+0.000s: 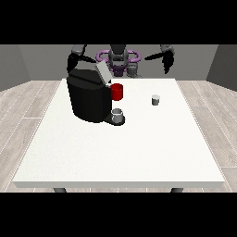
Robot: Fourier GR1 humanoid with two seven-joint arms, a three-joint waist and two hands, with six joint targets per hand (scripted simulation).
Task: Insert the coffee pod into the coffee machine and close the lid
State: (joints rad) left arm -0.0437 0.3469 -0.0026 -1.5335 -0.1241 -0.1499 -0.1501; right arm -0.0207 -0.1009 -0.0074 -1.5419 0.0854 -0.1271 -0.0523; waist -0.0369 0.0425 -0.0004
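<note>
Pod (156,99) on bench (120,152), machine (90,97) lid (102,71) up.
Both hands raised off bench, holding nothing; finger state of either: can't tell.

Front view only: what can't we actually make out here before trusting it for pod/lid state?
- Pod slot of the coffee machine: hidden behind the raised lid and the machine's top.
- Small grey coffee pod on the table: too small to read which way up it sits.
- Hand at the view's right and hand at the view's left: too small to tell finger pose.
- Table legs: cut off by the bottom of the view.
</note>
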